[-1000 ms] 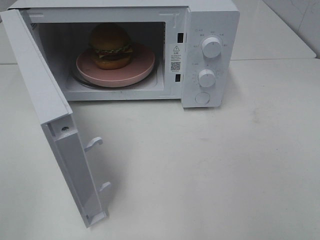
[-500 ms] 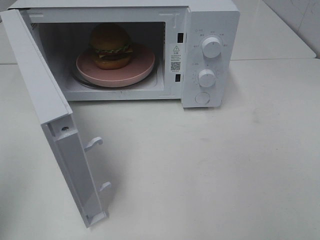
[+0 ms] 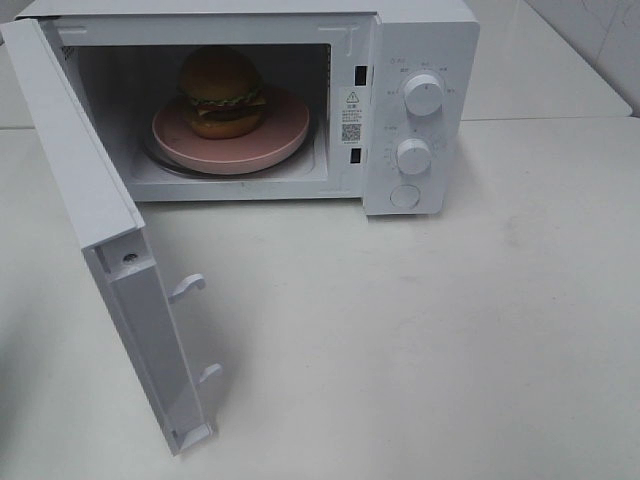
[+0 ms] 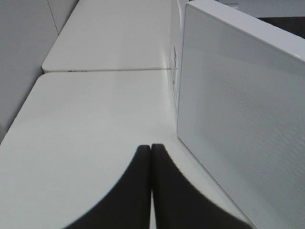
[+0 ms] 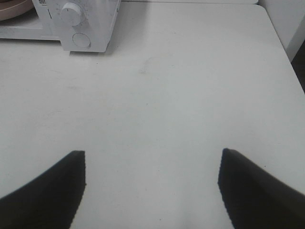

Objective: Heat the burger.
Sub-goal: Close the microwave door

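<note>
The burger (image 3: 221,90) sits on its pink plate (image 3: 285,135) inside the microwave (image 3: 425,30), upper left of the overhead view; the left gripper (image 4: 151,149), pinched closed beside the open door (image 4: 238,119), likely must swing it shut, while the right gripper (image 5: 151,151) is spread and empty

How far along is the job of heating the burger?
Done: the tall golden-bun burger sits on the shallow pink plate inside the white microwave. In hand: nothing; left gripper shut beside the open door, right gripper open. Left: shut door, turn round white knobs.
</note>
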